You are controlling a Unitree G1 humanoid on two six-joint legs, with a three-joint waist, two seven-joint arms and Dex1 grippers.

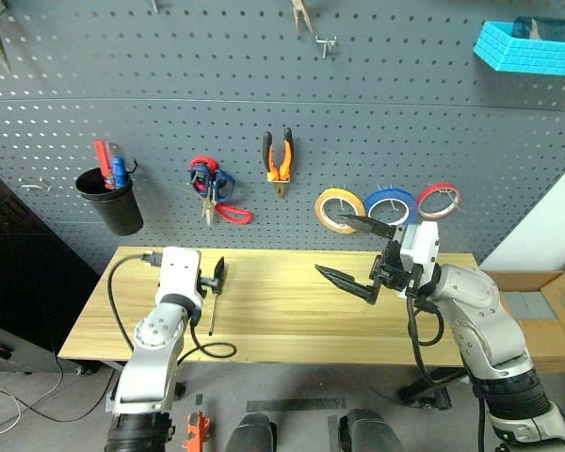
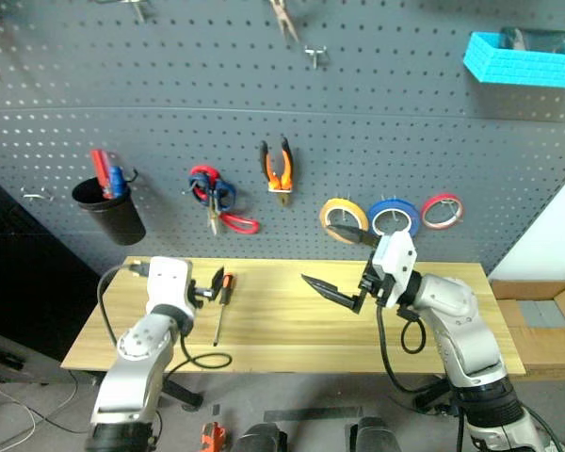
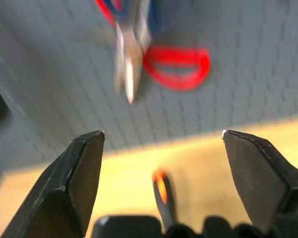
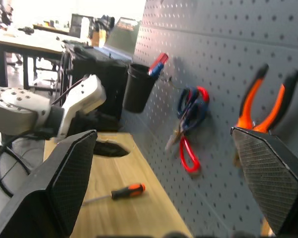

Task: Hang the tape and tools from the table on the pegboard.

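Farther from the head camera than the right one, the left end effector (image 2: 214, 281) is seen with its two black fingers spread, nothing between them. Just beyond it, the small screwdriver with a black-and-orange handle (image 2: 222, 303) lies flat on the light yellowish plank worktop (image 2: 292, 339). Its long axis runs roughly front to back: the handle points toward the dark grey perforated pegboard (image 2: 264, 113), the thin steel shaft toward the worktop's near edge. In the left wrist view the handle is seen low between the open fingers, so it is judged that the left arm, much the nearer, is placed to take it with a short drop. The right end effector (image 1: 360, 252) is held wide open and empty, well apart over the worktop's right half. Already hung on the pegboard are the orange-and-black-handled pliers (image 1: 279, 160), the blue-handled scissors (image 1: 214, 185) and the yellowish-tan tape ring (image 1: 339, 210).
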